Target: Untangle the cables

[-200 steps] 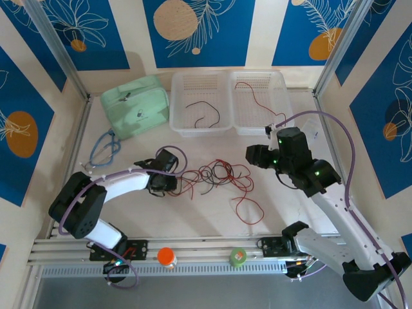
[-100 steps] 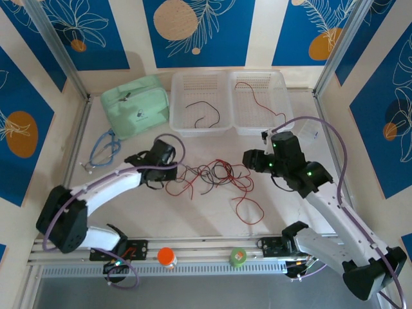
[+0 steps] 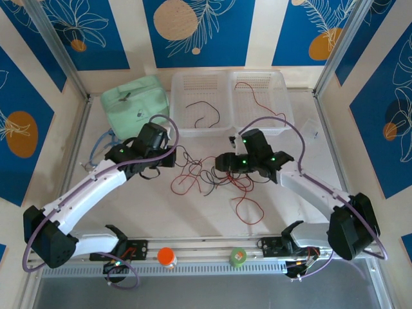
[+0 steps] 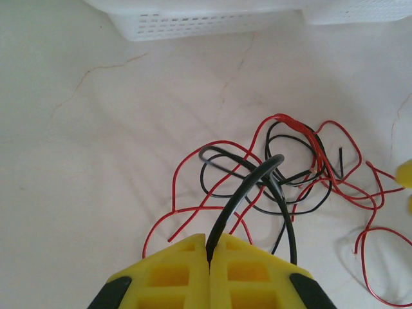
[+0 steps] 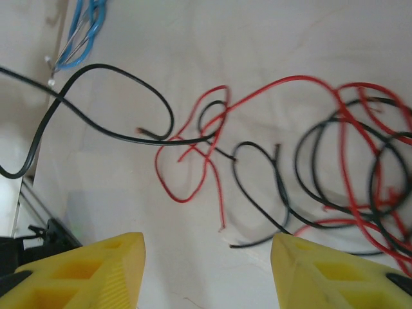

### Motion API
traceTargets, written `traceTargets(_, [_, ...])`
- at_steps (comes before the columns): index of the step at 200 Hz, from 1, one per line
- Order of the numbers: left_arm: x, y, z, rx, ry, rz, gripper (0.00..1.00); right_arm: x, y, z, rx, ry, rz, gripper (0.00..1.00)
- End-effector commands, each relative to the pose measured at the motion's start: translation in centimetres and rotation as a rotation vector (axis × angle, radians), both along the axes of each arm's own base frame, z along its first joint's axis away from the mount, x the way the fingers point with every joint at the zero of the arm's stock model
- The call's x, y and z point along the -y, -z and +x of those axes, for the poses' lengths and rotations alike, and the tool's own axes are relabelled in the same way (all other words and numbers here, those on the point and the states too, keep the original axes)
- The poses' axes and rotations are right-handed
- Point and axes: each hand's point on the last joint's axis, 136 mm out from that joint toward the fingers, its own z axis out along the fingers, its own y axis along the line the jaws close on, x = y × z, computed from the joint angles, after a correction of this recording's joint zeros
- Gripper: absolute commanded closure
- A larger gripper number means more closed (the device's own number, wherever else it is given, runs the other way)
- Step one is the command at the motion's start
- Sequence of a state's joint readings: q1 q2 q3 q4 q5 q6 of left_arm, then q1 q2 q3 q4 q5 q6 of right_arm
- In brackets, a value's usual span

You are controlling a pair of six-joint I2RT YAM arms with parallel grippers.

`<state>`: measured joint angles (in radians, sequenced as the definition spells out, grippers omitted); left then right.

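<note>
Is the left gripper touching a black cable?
Touching. The left wrist view shows the left gripper with jaws shut on a black cable.

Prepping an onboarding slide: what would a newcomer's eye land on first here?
A tangle of red and black cables sprawls mid-table between the two arms. The left gripper is shut on a black cable that arcs up out of the pile, while the right gripper hangs open over the tangle. At the far edge, two white baskets each hold one loose wire.

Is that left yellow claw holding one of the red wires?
No, the left gripper is shut on a black cable, not a red one.
</note>
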<state>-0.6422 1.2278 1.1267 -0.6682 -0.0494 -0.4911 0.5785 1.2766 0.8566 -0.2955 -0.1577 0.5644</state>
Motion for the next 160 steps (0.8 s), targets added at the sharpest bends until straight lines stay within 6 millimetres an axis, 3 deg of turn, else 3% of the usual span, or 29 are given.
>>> traceTargets(1, [0.9,-2.3,-0.1,0.027,0.037,-0.038,1.0,-3.2,-1.2,-0.3,0.166,-0.186,0.008,0.46])
traceTargets(26, [1.1,-3.0,0.1,0.038,0.033,-0.053,1.0,-4.8,1.7,-0.5,0.301,-0.327,-0.117,0.5])
traceTargets(44, [1.2,-3.6,0.2,0.043,0.036,-0.06,1.0,-4.9,3.8,0.6,0.368,-0.339,-0.195,0.5])
traceTargets(66, [1.3,-4.4,0.2,0.053,0.038,-0.066,1.0,-5.3,4.5,2.0,0.475,-0.325,-0.22,0.51])
traceTargets(87, [1.1,-5.0,0.1,0.06,0.035,-0.067,1.0,-5.3,3.6,3.1,0.548,-0.272,-0.221,0.51])
traceTargets(108, [0.9,-5.3,0.1,0.066,0.028,-0.061,1.0,-4.9,1.3,3.6,0.601,-0.201,-0.18,0.51])
traceTargets(160, [0.8,-5.3,0.1,0.061,0.022,-0.064,1.0,-3.6,-2.5,1.4,0.616,-0.158,-0.056,0.52])
